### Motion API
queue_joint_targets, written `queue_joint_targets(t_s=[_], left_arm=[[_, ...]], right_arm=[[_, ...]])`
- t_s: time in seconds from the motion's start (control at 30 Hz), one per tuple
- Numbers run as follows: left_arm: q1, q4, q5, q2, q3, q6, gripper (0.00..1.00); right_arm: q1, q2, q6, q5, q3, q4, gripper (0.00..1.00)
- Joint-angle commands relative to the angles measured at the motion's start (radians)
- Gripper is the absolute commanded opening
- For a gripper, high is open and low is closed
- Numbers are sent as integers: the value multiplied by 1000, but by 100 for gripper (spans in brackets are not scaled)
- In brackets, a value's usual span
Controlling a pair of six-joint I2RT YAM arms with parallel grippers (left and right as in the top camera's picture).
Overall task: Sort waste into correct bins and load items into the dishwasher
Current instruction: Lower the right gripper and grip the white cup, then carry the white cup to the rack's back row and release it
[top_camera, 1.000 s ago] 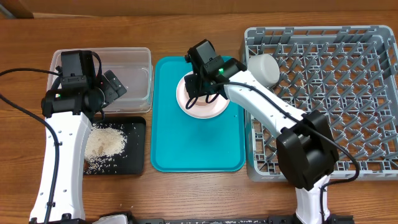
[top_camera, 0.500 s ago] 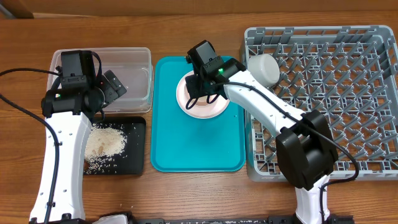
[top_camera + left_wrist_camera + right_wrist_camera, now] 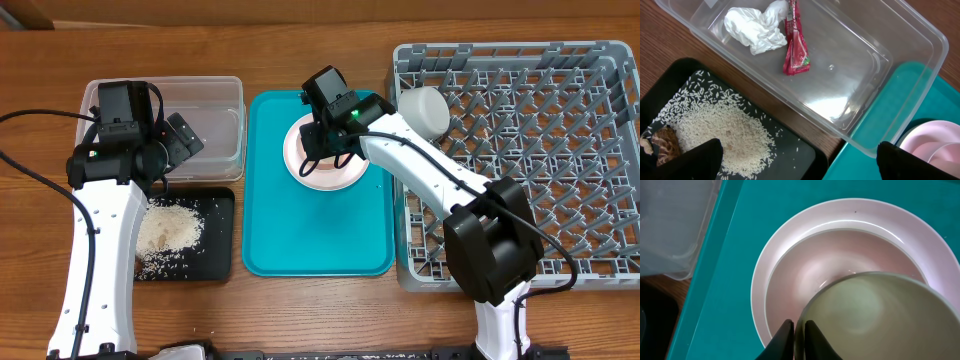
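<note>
The right hand (image 3: 796, 331) has just pinched the rim of the bowl (image 3: 875, 315) on the plate (image 3: 765, 275), seemingly ready for racking; the left hand (image 3: 178, 140) hangs spread.

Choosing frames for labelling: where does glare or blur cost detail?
Left wrist: white glare inside the clear tub; tissue and wrapper are sharp. Right wrist: the bowl near the lens is soft, a bright highlight on the plate. Overhead: even light, sharp.

A brown wooden table (image 3: 300, 310) with visible grain, evenly lit.
</note>
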Motion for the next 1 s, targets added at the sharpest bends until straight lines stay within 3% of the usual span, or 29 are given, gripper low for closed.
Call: queue_joint_targets(t_s=[0.0, 0.13, 0.37, 0.7, 0.83, 0.97], left_arm=[[1, 4, 4, -5, 14, -14, 100], [1, 4, 4, -5, 14, -14, 100], [1, 4, 4, -5, 14, -14, 100], [1, 4, 4, -5, 14, -14, 100], [1, 3, 4, -5, 14, -14, 100], [1, 4, 4, -5, 14, -14, 100]], right_arm=[[-2, 6, 2, 6, 1, 6, 9], [-5, 6, 2, 6, 1, 7, 4], [-28, -18, 2, 5, 44, -6, 4], [-105, -256, -7, -4, 117, -26, 4], [-191, -338, -61, -158, 117, -45, 4], [-342, -368, -118, -433, 116, -76, 4]])
